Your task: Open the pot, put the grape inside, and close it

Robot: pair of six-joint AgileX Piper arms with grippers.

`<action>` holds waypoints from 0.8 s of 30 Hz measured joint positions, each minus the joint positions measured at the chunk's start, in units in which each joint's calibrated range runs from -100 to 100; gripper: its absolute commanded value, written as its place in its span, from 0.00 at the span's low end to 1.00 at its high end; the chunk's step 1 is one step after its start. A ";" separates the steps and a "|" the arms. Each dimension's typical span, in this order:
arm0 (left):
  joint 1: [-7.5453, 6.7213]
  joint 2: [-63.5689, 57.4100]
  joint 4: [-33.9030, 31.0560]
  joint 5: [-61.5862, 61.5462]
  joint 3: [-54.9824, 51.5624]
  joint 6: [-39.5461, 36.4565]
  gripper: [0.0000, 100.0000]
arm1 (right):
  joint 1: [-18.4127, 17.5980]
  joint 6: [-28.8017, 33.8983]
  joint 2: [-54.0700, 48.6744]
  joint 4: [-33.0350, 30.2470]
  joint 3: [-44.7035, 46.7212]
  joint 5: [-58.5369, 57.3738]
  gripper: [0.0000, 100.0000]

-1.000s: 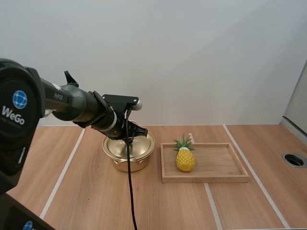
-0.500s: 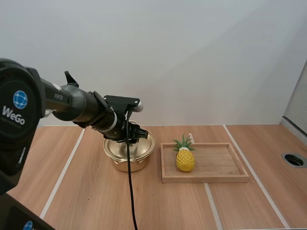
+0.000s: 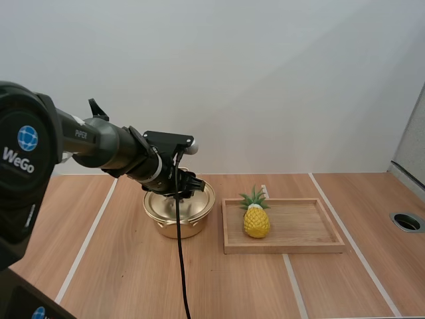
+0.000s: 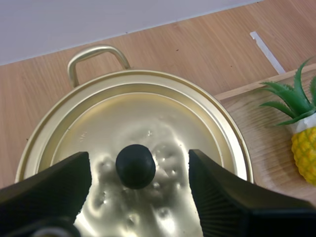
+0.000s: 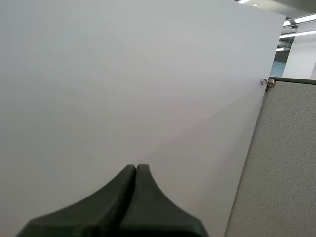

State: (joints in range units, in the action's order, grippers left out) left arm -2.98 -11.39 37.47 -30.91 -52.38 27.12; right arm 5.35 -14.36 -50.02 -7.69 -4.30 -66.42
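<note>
A gold pot [image 3: 179, 214] stands on the table with its lid [image 4: 148, 111] on. My left gripper [image 3: 181, 184] hovers just above the lid. In the left wrist view that gripper [image 4: 138, 162] is open, its fingers [image 4: 57, 186] standing apart on either side of the black lid knob [image 4: 135, 166] without touching it. One pot handle [image 4: 94, 55] shows beyond the lid. A yellow pineapple [image 3: 256, 220] with green leaves stands in the wooden tray [image 3: 305, 230] to the right of the pot. My right gripper [image 5: 136, 172] is shut, its fingers together as one dark wedge before a pale wall.
The tray's near corner [image 4: 249, 91] lies close to the pot's rim, with the pineapple [image 4: 303, 148] beside it. A round hole [image 3: 407, 222] sits in the table at the far right. White tape lines cross the wooden tabletop.
My left gripper's fingers have spread apart off the lid knob. The lid stays on the pot.
</note>
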 measured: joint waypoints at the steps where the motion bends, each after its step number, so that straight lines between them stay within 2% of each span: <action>1: 0.00 -0.53 0.00 1.11 0.00 0.00 0.97 | 0.00 0.00 0.00 0.00 0.00 0.00 0.00; 5: 0.00 -3.75 0.00 5.27 0.86 0.00 0.99 | 0.00 0.00 0.00 0.00 0.00 0.00 0.00; 14: 0.00 -12.11 -0.30 5.65 12.61 -2.25 1.00 | 0.00 0.00 0.00 -0.14 0.00 0.00 0.00; 18: 0.00 -15.67 -5.18 5.66 20.34 -2.35 1.00 | 0.00 0.00 0.00 -0.19 0.00 0.00 0.00; 21: 0.94 -17.59 -7.50 5.66 26.35 -2.85 1.00 | 0.00 0.00 0.00 -0.19 0.00 0.00 0.00; 24: 2.71 -19.23 -7.86 7.58 32.38 -4.73 1.00 | 0.00 0.00 0.00 -0.19 0.00 0.00 0.00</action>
State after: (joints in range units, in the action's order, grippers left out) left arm -0.27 -30.63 29.61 -23.33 -20.01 22.39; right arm 5.35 -14.36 -50.02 -7.88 -4.30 -66.42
